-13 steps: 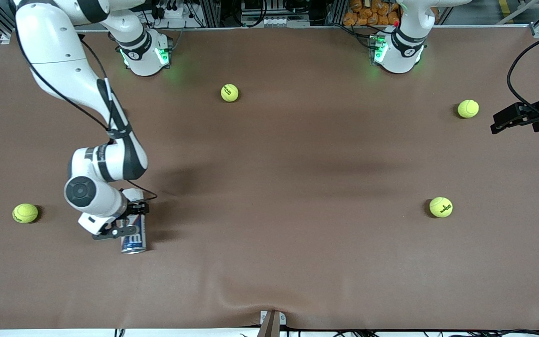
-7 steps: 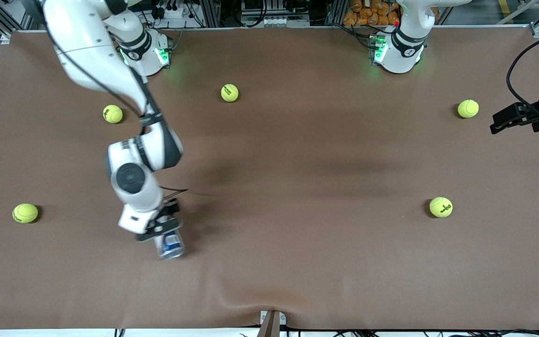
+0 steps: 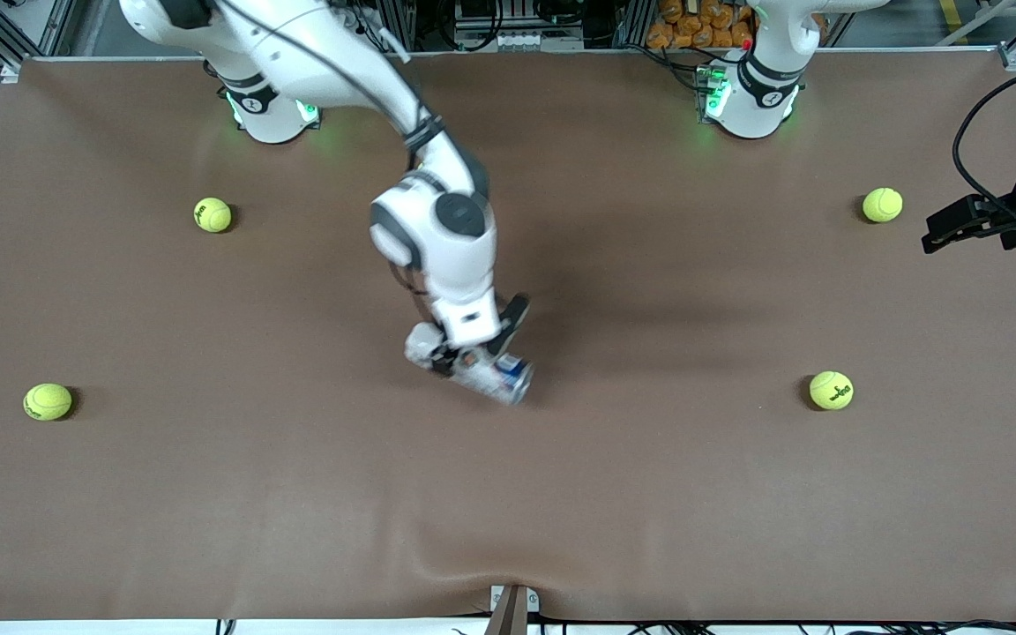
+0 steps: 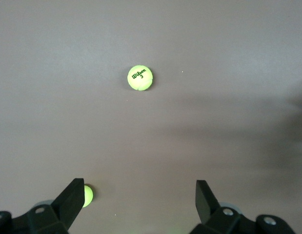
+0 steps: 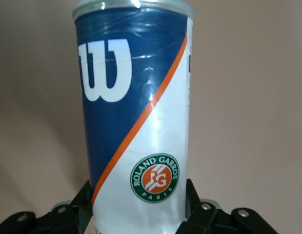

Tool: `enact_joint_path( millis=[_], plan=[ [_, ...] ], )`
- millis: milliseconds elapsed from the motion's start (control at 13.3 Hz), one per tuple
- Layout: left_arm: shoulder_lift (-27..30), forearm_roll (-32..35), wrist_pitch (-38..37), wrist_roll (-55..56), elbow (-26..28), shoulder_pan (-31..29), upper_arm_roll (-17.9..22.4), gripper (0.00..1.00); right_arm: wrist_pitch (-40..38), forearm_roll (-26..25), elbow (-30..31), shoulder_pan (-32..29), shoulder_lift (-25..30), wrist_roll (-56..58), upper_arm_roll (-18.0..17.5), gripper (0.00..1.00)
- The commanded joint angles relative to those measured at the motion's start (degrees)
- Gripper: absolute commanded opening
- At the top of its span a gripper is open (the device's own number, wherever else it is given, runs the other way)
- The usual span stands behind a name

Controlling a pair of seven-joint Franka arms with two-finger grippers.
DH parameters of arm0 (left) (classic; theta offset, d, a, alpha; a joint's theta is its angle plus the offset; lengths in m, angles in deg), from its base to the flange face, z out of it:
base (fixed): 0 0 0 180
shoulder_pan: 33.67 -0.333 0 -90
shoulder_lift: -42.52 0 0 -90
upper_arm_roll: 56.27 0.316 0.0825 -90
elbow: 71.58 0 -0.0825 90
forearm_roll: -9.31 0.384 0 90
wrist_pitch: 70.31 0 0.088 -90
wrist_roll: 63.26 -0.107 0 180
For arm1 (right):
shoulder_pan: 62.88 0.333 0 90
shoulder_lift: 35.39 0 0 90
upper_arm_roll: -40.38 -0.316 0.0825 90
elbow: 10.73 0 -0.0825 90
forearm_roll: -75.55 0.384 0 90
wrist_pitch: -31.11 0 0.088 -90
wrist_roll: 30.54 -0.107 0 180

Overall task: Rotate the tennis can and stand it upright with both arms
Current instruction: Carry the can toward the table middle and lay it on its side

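Right wrist view is showing the right gripper [image 5: 141,214] clamping the tennis can [image 5: 136,97] by its white end, the fingers [image 5: 77,204] pressing on either flank, so the navy part with the white W and the silver rim is jutting out free. Gripping low on one end looks deliberate: it is leaving most of the tube bare, probably so the other arm can take hold for the turn upright.

From the front camera, the right gripper [image 3: 473,353] is carrying the tennis can [image 3: 497,377] tilted above the middle of the tabletop, well away from every edge and corner, its rim end pointing down toward the left arm's end. That central spot seems chosen because both arms can reach it.

At the edge at the left arm's end, the left gripper [image 3: 971,220] is waiting with its fingers spread wide and holding nothing; its own wrist view is showing the left gripper [image 4: 138,204] apart over brown surface with two tennis balls.

Five tennis balls are lying scattered toward the edges, one [image 3: 831,390] being nearest the can, yet well apart from it.

The can is not yet standing; no handover has taken place.
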Motion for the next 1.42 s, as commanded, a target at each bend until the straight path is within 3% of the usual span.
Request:
enact_joint_path(
  millis=[0,300,375,450,749,1049,1349],
  plan=[
    [-0.3,1.0,-0.7,-1.0,-0.7,-0.1,-0.2,1.00,3.8,-2.7,-0.3,5.8,-3.0,5.1,0.6,0.76],
    [-0.5,0.6,-0.7,-0.5,-0.6,0.1,-0.2,1.00,9.1,-4.2,-0.2,11.2,-6.4,5.2,0.6,0.78],
    [-0.7,0.6,-0.7,-0.5,-0.7,0.1,-0.2,1.00,9.1,-4.1,-0.2,11.3,-6.5,5.3,0.6,0.85],
    [-0.8,0.5,-0.7,-0.5,-0.7,0.2,-0.2,1.00,9.0,-3.8,-0.2,11.3,-6.5,4.5,0.6,1.00],
    [-1.5,-1.0,-0.7,-0.3,-0.7,0.1,-0.3,1.00,7.6,-3.4,-0.2,13.3,-5.2,4.6,0.5,1.00],
    [-2.0,-5.2,-0.8,-0.5,-0.3,-1.1,0.0,1.00,-4.8,-1.1,-0.3,14.4,2.7,4.5,-1.6,1.00],
    [-2.8,-10.3,-1.2,-1.1,1.5,-3.0,0.0,1.00,-18.9,4.2,-0.7,12.4,12.2,4.3,-1.0,1.00]
  ],
)
